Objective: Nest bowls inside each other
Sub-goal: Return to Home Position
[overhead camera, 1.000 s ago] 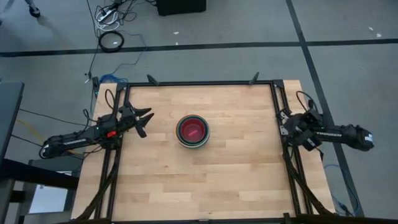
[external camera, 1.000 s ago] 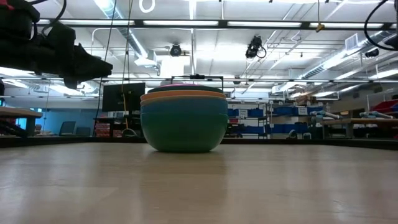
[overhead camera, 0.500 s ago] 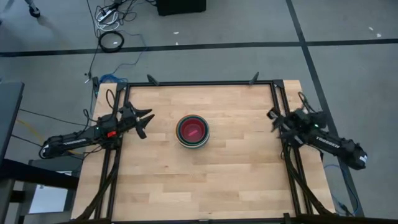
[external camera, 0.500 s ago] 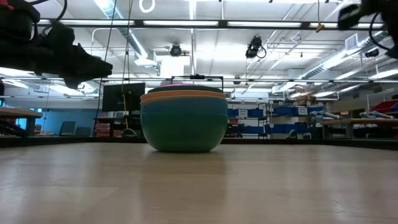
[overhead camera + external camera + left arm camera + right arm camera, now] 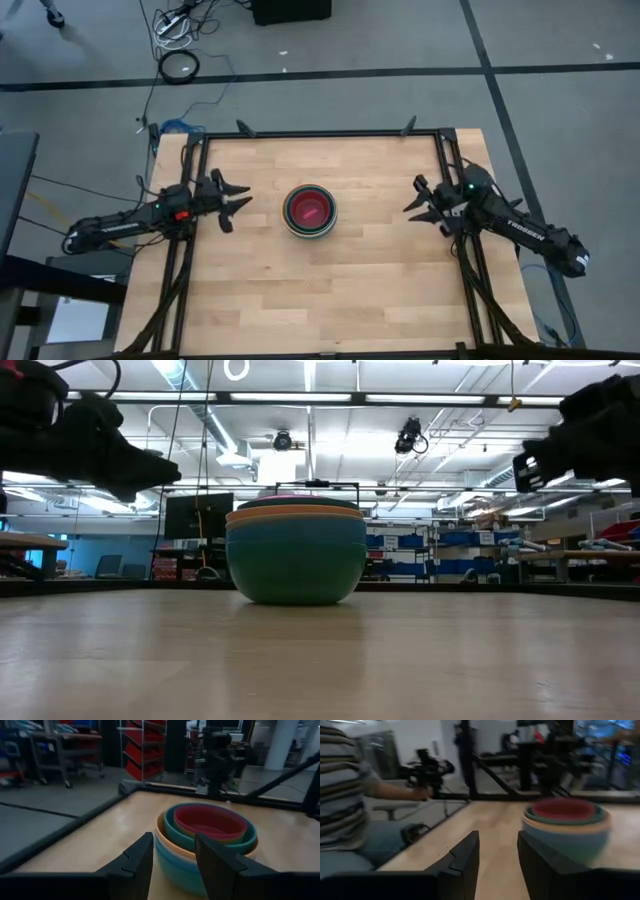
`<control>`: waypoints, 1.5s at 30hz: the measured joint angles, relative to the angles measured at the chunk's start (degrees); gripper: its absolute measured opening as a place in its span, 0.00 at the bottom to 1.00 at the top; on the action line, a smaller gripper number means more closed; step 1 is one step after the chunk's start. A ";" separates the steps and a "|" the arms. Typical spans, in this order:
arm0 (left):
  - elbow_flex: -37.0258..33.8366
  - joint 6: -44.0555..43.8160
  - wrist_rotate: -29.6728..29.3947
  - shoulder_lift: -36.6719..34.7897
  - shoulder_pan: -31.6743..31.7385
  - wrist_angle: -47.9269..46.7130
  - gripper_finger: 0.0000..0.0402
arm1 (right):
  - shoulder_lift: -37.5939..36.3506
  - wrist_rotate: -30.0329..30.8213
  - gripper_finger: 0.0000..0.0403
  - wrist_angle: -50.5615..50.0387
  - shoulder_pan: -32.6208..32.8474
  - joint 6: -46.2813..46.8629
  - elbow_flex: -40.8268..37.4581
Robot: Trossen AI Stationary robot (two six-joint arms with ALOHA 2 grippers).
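Risk low, my guess: arm swinging wide on way home could clip bowls (image 5: 310, 210), shove them across table (image 5: 350, 290) or jolt innermost one loose.

Left gripper (image 5: 238, 197): fingers spread, empty, at 9 o'clock of bowls, aimed at them, clear gap between.

Bowls: nested in one pile, red innermost, teal and orange rims around it. Pile sits near table middle, a touch toward 12.

Right gripper (image 5: 412, 197): fingers spread, empty, at 3 o'clock of bowls, farther off than left, also aimed at them.
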 joint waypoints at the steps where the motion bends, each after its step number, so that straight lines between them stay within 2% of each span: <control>1: 0.01 -0.80 0.35 0.41 0.00 -0.08 0.38 | 0.02 1.53 0.31 -1.46 0.00 -0.82 0.00; 6: 0.00 -2.92 0.56 2.84 0.00 -0.15 0.38 | 0.02 6.16 0.31 -4.87 0.02 -1.88 0.00; 20: 0.00 -2.75 0.41 4.37 0.00 4.10 0.38 | 0.02 6.12 0.31 -4.41 0.02 10.51 -0.02; 45: 0.00 -2.73 0.45 4.39 0.00 4.40 0.38 | 0.02 6.08 0.31 -4.32 0.02 10.60 -0.02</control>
